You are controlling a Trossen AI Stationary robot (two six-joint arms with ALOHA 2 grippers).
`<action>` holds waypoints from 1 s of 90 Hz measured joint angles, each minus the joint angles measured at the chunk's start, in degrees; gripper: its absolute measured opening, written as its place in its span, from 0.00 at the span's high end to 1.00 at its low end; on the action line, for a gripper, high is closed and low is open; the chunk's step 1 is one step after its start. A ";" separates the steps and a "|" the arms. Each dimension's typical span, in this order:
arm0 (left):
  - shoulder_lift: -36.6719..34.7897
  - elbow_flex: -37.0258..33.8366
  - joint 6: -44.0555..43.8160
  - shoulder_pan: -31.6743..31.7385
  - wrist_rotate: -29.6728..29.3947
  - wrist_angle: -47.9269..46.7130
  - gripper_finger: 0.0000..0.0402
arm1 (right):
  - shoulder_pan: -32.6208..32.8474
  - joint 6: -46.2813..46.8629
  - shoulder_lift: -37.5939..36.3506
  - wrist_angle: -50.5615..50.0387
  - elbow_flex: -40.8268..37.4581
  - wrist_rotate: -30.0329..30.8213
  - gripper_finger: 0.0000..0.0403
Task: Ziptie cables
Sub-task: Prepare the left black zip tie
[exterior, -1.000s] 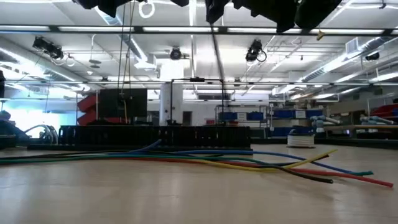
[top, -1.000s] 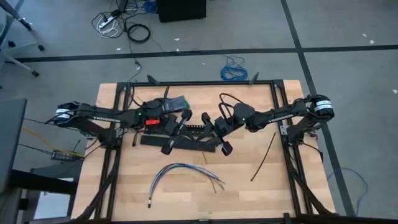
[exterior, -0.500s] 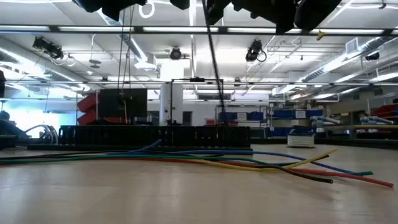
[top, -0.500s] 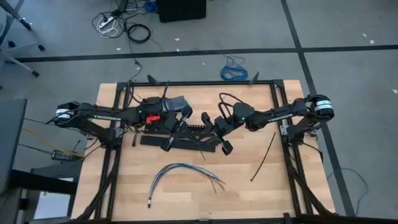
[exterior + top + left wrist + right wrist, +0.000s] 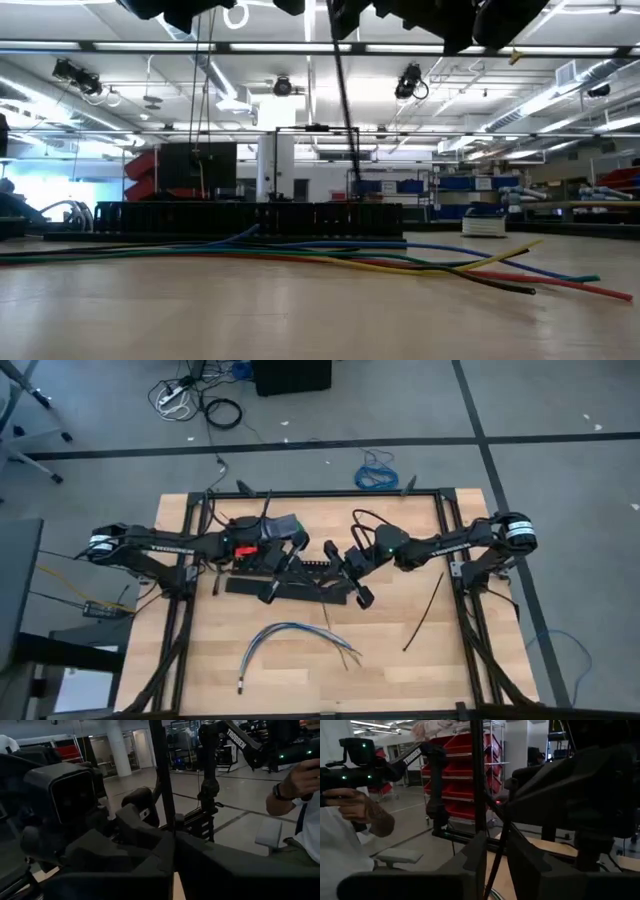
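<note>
I count two zipties. One lies loose on the bench (image 5: 200, 670) at right (image 5: 424, 610), well apart from both hands. The other stands upright, pinched in the closed left hand (image 5: 173, 842) only, the right hand's fingers open around it, above the black channel (image 5: 300, 582). One bundle of cables (image 5: 290, 640) lies on the bench in front of the channel, untouched.

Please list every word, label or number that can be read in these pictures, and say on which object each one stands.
"TROSSEN": white letters on a dark handheld arm beyond the table, left wrist view.
Similar white lettering on the dark handheld arm in the right wrist view: also "TROSSEN".
High and low views: no readable text.
</note>
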 joint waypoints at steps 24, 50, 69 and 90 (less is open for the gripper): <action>0.00 0.00 0.02 0.00 -0.01 0.02 1.00 | 0.00 -2.15 0.00 -0.04 0.00 1.55 0.99; -0.04 0.01 -1.33 -1.08 -7.67 -1.12 0.94 | 0.72 -2.79 -0.02 -0.99 -0.02 8.33 1.00; -0.04 0.04 -4.48 -1.26 -9.65 -2.38 0.80 | 0.83 -2.78 -0.04 -2.07 -0.04 13.26 1.00; -3.88 0.04 -3.76 -1.25 -11.86 -8.70 0.71 | 1.96 -3.18 -1.31 -6.20 -0.02 19.43 1.00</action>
